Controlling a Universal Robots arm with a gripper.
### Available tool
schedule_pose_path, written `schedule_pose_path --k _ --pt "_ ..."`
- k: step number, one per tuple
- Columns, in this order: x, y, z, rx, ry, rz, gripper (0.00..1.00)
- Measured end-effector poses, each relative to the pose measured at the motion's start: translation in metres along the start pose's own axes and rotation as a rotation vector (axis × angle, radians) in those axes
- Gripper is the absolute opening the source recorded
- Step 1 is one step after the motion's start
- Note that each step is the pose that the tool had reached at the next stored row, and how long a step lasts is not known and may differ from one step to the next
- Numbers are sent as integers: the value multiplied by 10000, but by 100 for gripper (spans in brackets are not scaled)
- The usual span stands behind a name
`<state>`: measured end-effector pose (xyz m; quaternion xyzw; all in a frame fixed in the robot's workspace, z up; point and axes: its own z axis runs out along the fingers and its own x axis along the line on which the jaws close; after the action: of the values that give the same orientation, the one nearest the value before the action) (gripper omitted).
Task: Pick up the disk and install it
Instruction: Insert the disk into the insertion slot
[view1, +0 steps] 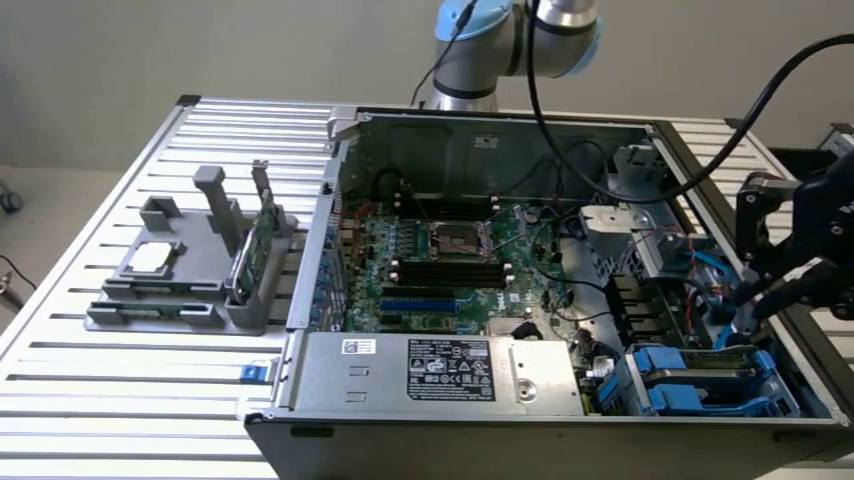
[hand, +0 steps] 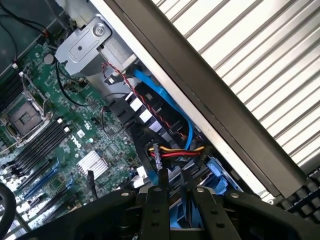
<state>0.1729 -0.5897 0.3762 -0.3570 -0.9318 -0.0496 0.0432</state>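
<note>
My gripper (view1: 745, 322) hangs over the drive bay (view1: 781, 395) at the front corner of the open computer case, on the exterior view's right. In the wrist view its two black fingers (hand: 159, 202) stand close together, and the gripper (hand: 180, 200) is part open and empty, with the disk (hand: 179, 219) and its blue carrier frame below them. From outside, the disk (view1: 721, 358) shows as a grey slab with blue plastic, sitting low in the bay beneath the fingers. Most of its face is hidden.
The motherboard (view1: 441, 260) fills the case floor, with the power supply (view1: 441, 370) along the front. Red, yellow and blue cables (hand: 170, 150) run beside the bay. A grey stand (view1: 180, 280) on the exterior view's left holds a silver chip (view1: 154, 255) and a green card (view1: 260, 250).
</note>
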Motion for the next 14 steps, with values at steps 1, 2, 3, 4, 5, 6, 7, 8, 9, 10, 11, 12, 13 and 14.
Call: schedule_pose_path --k 1,2,3,4,5,6,7,8,9,10,11,12,13,14 --pt "-9 -6 9 -6 -2 39 25" --pt "-17 -13 17 -11 -3 76 25" --pt "-25 -19 27 -17 -4 113 25" --pt "-33 -26 37 -24 -4 153 25" --pt "-41 -31 46 -31 -4 190 25" --pt "-50 -37 57 -37 -4 223 25" --pt "-60 -42 68 -45 -2 251 25" --pt "-73 -44 81 -54 2 274 25" --pt "-85 -47 95 -66 10 292 25" --pt "-99 -49 110 -80 20 310 25" --pt "-117 -49 127 -96 33 322 25" --pt "-134 -48 142 -111 45 331 25" --pt "-153 -44 156 -127 58 340 25" --pt "-171 -39 169 -142 70 348 25"
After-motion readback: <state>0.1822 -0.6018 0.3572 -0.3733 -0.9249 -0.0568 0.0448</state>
